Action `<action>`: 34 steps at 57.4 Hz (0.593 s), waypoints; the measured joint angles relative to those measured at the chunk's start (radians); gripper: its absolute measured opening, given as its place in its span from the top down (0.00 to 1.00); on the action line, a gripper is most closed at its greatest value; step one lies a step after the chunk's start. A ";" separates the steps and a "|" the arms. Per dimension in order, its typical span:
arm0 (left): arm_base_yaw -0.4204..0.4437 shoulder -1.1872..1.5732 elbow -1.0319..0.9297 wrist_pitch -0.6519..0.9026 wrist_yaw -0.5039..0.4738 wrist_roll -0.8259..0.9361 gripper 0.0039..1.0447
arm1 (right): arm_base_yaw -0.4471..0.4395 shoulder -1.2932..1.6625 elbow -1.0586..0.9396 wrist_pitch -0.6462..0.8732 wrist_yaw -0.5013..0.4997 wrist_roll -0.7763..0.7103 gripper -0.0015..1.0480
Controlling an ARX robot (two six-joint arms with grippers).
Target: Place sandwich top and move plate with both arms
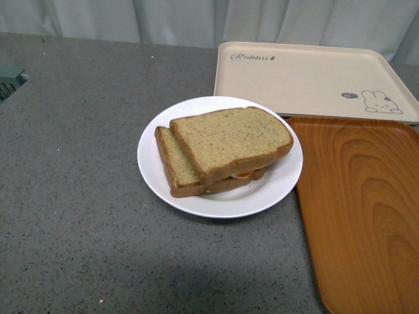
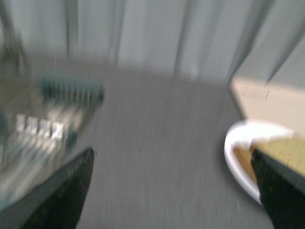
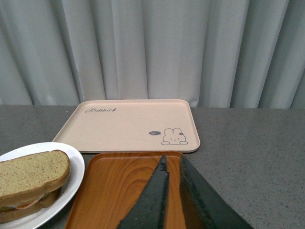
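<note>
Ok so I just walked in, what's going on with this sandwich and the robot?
A robot is putting a sandwich together. The sandwich top already lies on the lower slice on the plate, a little askew. Neither arm holds anything. The left tool is open near the plate, in a blurred picture. The right tool is nearly closed and empty above the wooden tray. The plate stands on the grey table, next to that tray.
</note>
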 joint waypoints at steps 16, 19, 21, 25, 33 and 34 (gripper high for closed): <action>-0.070 0.667 0.068 0.403 -0.052 -0.504 0.06 | 0.000 0.000 0.000 0.000 -0.001 -0.002 0.28; -0.080 0.804 0.108 0.499 -0.051 -0.527 0.06 | 0.000 0.000 0.000 0.000 -0.002 -0.002 0.19; -0.085 0.882 0.132 0.545 -0.049 -0.545 0.06 | 0.000 0.000 0.000 0.000 -0.002 -0.002 0.14; -0.095 1.045 0.184 0.629 -0.042 -0.576 0.06 | 0.000 0.000 0.000 0.000 -0.002 -0.002 0.07; -0.112 1.273 0.265 0.712 -0.044 -0.639 0.06 | 0.000 0.000 0.000 0.000 -0.002 -0.002 0.09; -0.114 1.287 0.268 0.714 -0.044 -0.642 0.06 | 0.000 0.000 0.000 0.000 -0.002 -0.002 0.09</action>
